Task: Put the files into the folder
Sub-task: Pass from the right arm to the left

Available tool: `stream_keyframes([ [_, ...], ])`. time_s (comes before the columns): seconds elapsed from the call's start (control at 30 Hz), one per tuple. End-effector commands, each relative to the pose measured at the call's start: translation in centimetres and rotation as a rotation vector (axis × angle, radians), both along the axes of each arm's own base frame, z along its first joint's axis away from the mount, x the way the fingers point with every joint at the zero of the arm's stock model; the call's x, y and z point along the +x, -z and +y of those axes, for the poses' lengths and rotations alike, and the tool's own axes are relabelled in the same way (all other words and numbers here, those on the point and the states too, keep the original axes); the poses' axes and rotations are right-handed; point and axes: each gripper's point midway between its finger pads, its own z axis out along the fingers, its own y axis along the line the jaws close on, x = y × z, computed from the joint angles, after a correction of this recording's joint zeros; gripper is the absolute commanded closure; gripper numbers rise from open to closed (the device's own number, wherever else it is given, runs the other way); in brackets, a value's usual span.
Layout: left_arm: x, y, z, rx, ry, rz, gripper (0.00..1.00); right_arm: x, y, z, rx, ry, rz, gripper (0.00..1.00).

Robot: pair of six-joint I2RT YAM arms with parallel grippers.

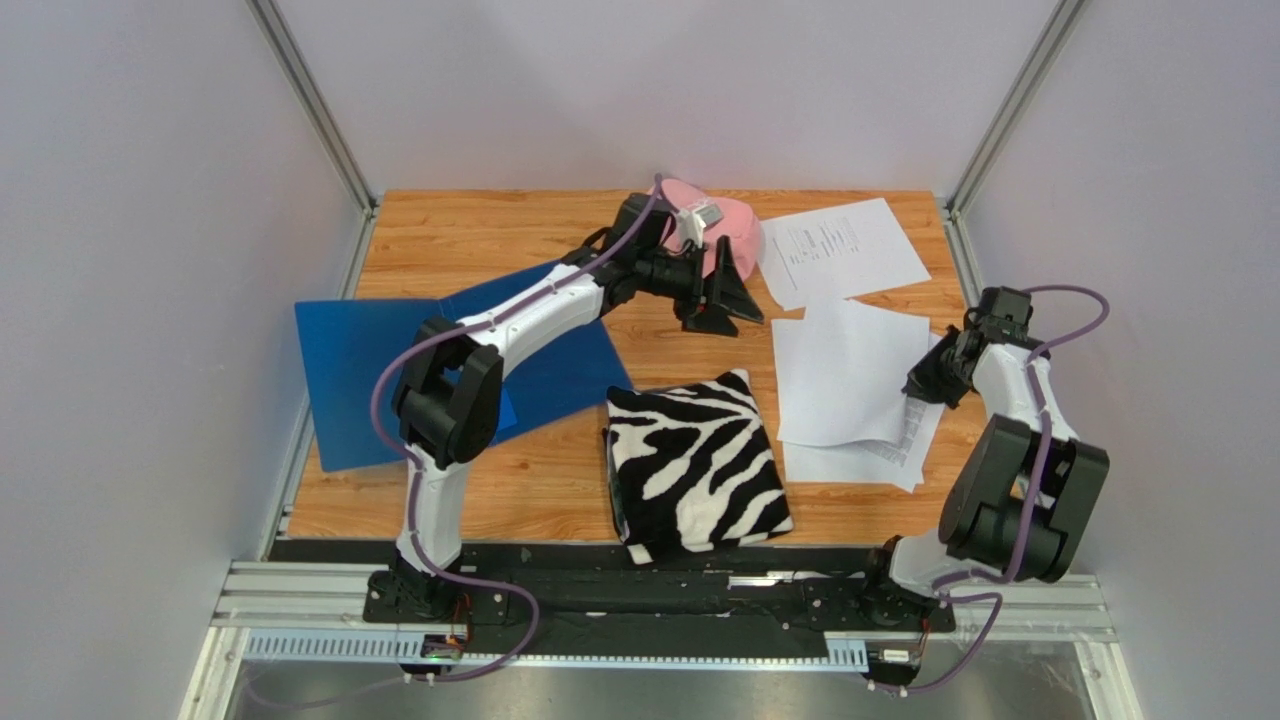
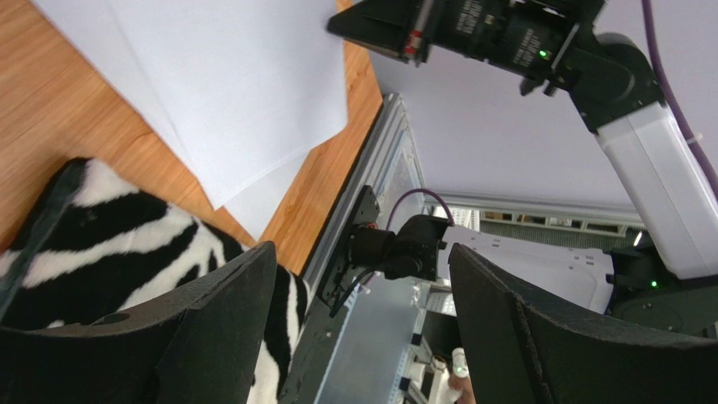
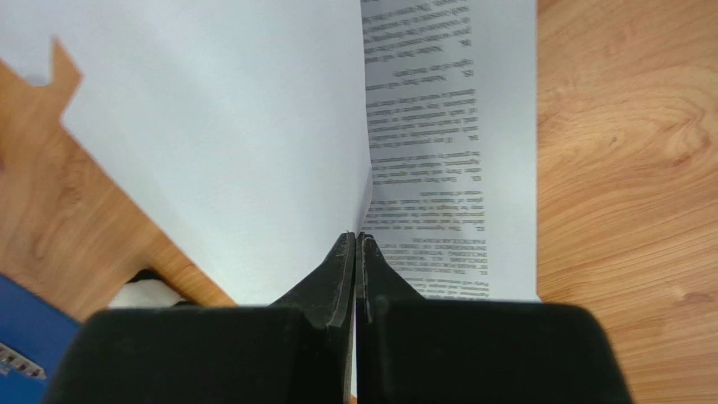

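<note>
The blue folder point(image 1: 361, 375) lies flat at the table's left, partly under my left arm; one corner shows in the right wrist view point(image 3: 21, 337). The files are white sheets: one printed sheet point(image 1: 842, 248) at the back right and a loose stack point(image 1: 849, 390) on the right. My right gripper point(image 1: 920, 383) point(image 3: 357, 237) is shut on the edge of a blank-faced sheet point(image 3: 227, 143), which stands up from the printed sheet point(image 3: 455, 143) under it. My left gripper point(image 1: 724, 297) point(image 2: 362, 261) hangs open and empty above the table's middle, left of the stack point(image 2: 236, 93).
A zebra-striped cloth point(image 1: 694, 462) lies in the front middle between the folder and the papers, and also shows in the left wrist view point(image 2: 126, 244). A pink object point(image 1: 706, 210) sits at the back behind my left wrist. Walls close in on both sides.
</note>
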Motion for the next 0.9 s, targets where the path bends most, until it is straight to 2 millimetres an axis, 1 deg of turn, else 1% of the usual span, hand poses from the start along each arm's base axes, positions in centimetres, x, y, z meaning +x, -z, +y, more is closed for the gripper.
stream_keyframes([
  [0.0, 0.7, -1.0, -2.5, -0.024, 0.021, -0.039, 0.17, 1.3, 0.3, -2.5, -0.078, -0.02, 0.01, 1.0],
  [0.07, 1.1, 0.3, -3.3, 0.003, 0.03, -0.072, 0.17, 1.0, 0.5, -2.4, -0.073, -0.018, 0.014, 1.0],
  [0.1, 1.0, 1.4, -3.7, 0.043, 0.021, -0.074, 0.18, 1.0, 0.5, -2.2, -0.056, -0.007, 0.007, 0.99],
  [0.13, 0.9, 2.1, -4.0, 0.062, 0.029, -0.081, 0.18, 1.2, 0.1, -1.6, -0.013, -0.016, -0.018, 0.99],
  [0.17, 1.3, 2.8, -4.6, 0.072, 0.046, -0.118, 0.18, 1.0, -0.1, -1.7, 0.017, 0.005, -0.02, 0.99],
  [0.2, 0.9, 3.8, -4.9, 0.109, 0.055, -0.115, 0.19, 1.2, -0.6, -1.0, 0.086, 0.011, -0.042, 0.99],
  [0.23, 0.8, 4.3, -5.2, 0.128, 0.066, -0.127, 0.2, 1.2, -1.0, -0.8, 0.127, 0.022, -0.059, 1.0],
  [0.27, 1.2, 4.7, -5.7, 0.132, 0.087, -0.168, 0.2, 1.2, -1.4, -1.0, 0.16, 0.04, -0.078, 1.0],
  [0.3, 0.6, 5.2, -6.2, 0.15, 0.107, -0.17, 0.2, 1.4, -1.9, -0.8, 0.188, 0.046, -0.097, 1.0],
  [0.33, 0.5, 5.4, -6.5, 0.156, 0.127, -0.208, 0.2, 1.7, -2.5, -0.1, 0.241, 0.049, -0.118, 1.0],
  [0.37, 0.5, 5.7, -7.0, 0.159, 0.144, -0.228, 0.2, 1.9, -2.8, 0.1, 0.254, 0.049, -0.13, 1.0],
  [0.4, -0.2, 6.0, -7.7, 0.157, 0.169, -0.242, 0.2, 2.1, -3.2, 0.2, 0.267, 0.048, -0.139, 1.0],
  [0.47, -0.6, 7.0, -8.4, 0.146, 0.205, -0.217, 0.21, 2.4, -3.7, 0.5, 0.296, 0.042, -0.148, 1.0],
  [0.5, -1.3, 7.1, -8.6, 0.126, 0.237, -0.188, 0.23, 2.5, -3.9, 0.6, 0.309, 0.036, -0.156, 1.0],
  [0.57, -1.5, 7.9, -8.7, 0.127, 0.245, -0.153, 0.23, 2.6, -4.3, 0.5, 0.33, 0.041, -0.171, 1.0],
  [0.6, -1.8, 8.0, -8.7, 0.125, 0.253, -0.139, 0.23, 2.6, -4.7, 0.8, 0.353, 0.036, -0.185, 1.0],
  [0.67, -2.1, 7.9, -8.6, 0.125, 0.261, -0.113, 0.23, 2.6, -5.1, 0.6, 0.381, 0.062, -0.202, 0.99],
  [0.7, -2.7, 7.5, -8.6, 0.112, 0.281, -0.104, 0.22, 2.7, -5.3, 0.6, 0.39, 0.066, -0.208, 1.0],
  [0.77, -3.5, 7.1, -8.1, 0.119, 0.31, -0.171, 0.2, 2.8, -5.7, 0.6, 0.403, 0.069, -0.221, 1.0],
  [0.8, -3.5, 7.3, -8.2, 0.164, 0.297, -0.251, 0.2, 2.8, -5.8, 0.7, 0.415, 0.075, -0.22, 1.0],
  [0.83, -3.3, 7.6, -7.9, 0.2, 0.32, -0.385, 0.19, 2.8, -5.8, 0.8, 0.433, 0.071, -0.22, 1.0],
  [0.87, -3.4, 7.0, -7.4, 0.232, 0.319, -0.471, 0.19, 2.8, -5.7, 1.0, 0.441, 0.07, -0.216, 1.0],
])
